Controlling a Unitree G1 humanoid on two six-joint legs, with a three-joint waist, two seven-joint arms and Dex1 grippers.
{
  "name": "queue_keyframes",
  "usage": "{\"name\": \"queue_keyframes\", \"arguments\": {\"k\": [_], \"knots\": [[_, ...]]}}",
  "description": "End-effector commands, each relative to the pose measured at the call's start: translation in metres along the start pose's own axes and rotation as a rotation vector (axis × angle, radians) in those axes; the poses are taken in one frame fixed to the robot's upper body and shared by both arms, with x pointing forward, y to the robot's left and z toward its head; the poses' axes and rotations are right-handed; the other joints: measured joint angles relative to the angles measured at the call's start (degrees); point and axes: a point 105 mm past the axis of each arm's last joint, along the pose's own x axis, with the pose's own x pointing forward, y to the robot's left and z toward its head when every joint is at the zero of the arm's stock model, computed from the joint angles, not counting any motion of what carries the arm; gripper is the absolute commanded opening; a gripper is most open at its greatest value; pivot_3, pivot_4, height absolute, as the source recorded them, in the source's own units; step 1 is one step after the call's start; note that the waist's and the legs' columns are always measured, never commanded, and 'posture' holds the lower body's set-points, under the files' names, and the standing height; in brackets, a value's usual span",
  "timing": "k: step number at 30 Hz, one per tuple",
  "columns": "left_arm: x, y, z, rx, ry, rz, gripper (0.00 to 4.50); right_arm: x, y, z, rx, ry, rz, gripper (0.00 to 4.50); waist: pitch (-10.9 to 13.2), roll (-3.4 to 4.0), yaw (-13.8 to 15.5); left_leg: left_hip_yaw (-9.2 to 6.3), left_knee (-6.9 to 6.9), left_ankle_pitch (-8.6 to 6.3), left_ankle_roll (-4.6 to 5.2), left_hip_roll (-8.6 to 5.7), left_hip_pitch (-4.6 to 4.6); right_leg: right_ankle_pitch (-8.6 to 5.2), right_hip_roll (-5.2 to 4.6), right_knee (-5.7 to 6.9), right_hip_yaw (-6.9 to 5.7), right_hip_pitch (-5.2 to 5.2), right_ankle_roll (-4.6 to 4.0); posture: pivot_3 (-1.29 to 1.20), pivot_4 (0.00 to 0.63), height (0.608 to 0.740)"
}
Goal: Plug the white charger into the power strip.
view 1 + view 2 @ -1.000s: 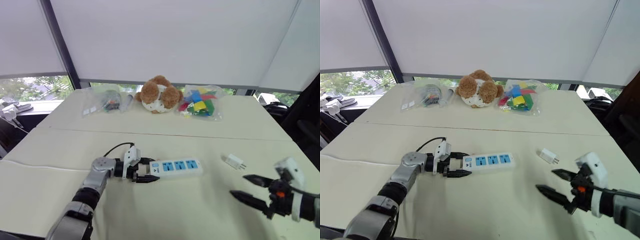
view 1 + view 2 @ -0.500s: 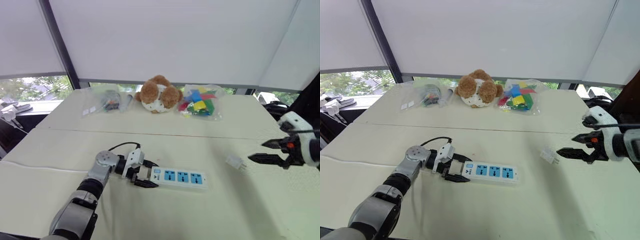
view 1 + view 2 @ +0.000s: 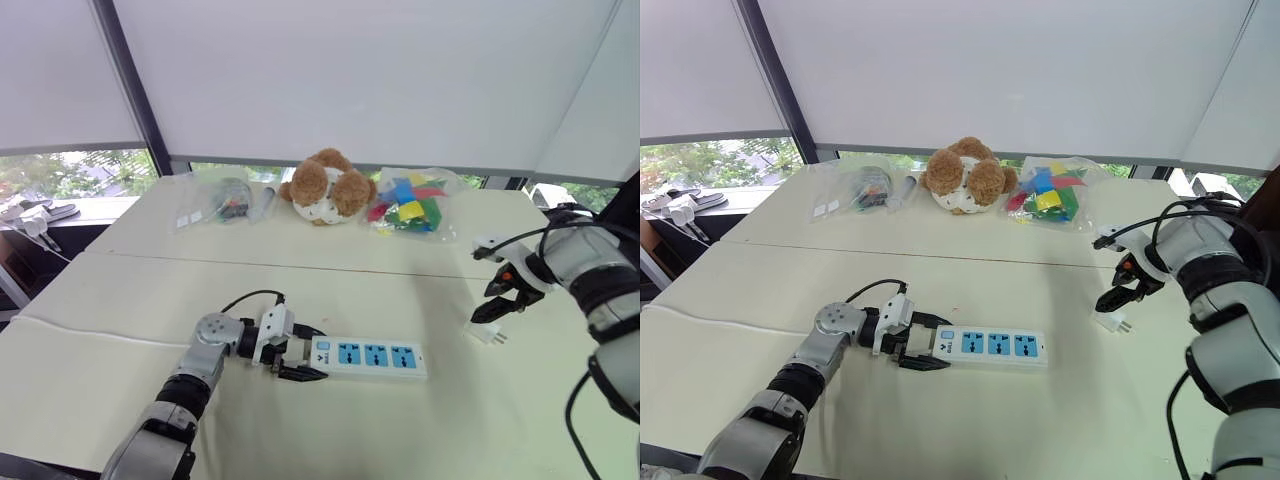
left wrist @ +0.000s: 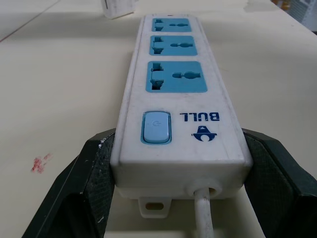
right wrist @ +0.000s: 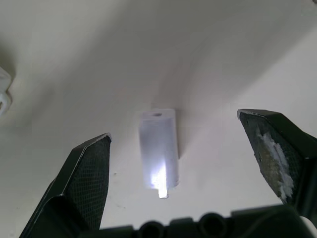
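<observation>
1. My left hand [image 3: 292,359] is clenched on the cord end of the power strip [image 3: 372,356]. One black finger [image 4: 74,198] presses each long side of the casing. The strip lies flat on the surface [image 3: 330,430] with its three blue sockets facing up.

2. My right hand [image 3: 1118,296] is released, fingers spread wide. It sits directly above the white charger [image 3: 1112,322] and I see no contact with it. The charger lies on its side near the surface's right edge, well apart from the strip.

3. The left wrist view adds detail: a blue switch [image 4: 156,127] at the gripped end, the white cord [image 4: 203,218] leaving the casing between my fingers, and a small red smear [image 4: 40,162] on the surface beside the strip.

4. The right wrist view places the charger [image 5: 159,148] midway between my two fingertips [image 5: 86,183], with a gap on each side.

5. The surface is cream, with a seam running across it. Along the far side sit a brown plush toy [image 3: 325,187], a bag of coloured blocks [image 3: 410,203] and a clear bag of small items [image 3: 222,200]. White blinds [image 3: 350,70] cover the windows behind.
</observation>
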Motion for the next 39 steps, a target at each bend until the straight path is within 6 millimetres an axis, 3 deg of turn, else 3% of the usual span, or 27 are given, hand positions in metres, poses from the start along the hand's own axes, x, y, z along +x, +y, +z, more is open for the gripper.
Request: {"name": "queue_keyframes", "arguments": {"k": [1,21,34,37,39], "knots": [[0.021,-0.023,-0.018,-0.064,0.035,-0.075,3.0,-0.003,-0.004,-0.001,-0.001,0.051,-0.009,4.5,0.0,0.02,0.0,0.0,0.01,0.0,0.0,-0.01,0.0,0.0,0.0,0.0,0.0,0.02,0.0,0.0,0.15,0.739],[0.032,-0.026,-0.021,-0.081,0.013,-0.03,3.0,0.028,0.009,0.004,0.032,0.085,0.066,4.5,-0.3,0.55,0.1,-0.16,0.08,0.09,-0.15,-0.26,0.11,0.01,-0.11,0.06,0.02,0.28,0.01,0.0,0.15,0.739],[0.032,-0.025,-0.024,-0.075,0.018,-0.011,3.0,0.041,0.006,-0.01,0.054,0.111,0.026,4.5,-0.3,0.56,0.0,-0.18,0.08,0.1,-0.14,-0.36,0.46,0.0,-0.22,0.01,0.02,0.68,0.01,0.0,0.15,0.739],[0.033,-0.025,-0.024,-0.076,0.017,-0.009,3.0,0.044,0.006,-0.015,0.036,0.137,0.02,3.6,-0.3,0.56,0.0,-0.22,0.08,0.1,-0.14,-0.38,0.55,0.0,-0.22,-0.02,0.01,0.8,0.01,0.0,0.15,0.739],[0.033,-0.025,-0.024,-0.076,0.017,-0.005,3.0,0.047,0.007,-0.017,0.035,0.147,0.024,2.59,-0.3,0.56,0.0,-0.26,0.08,0.1,-0.14,-0.4,0.56,0.0,-0.22,-0.02,0.02,0.85,0.01,0.0,0.15,0.739]]}}
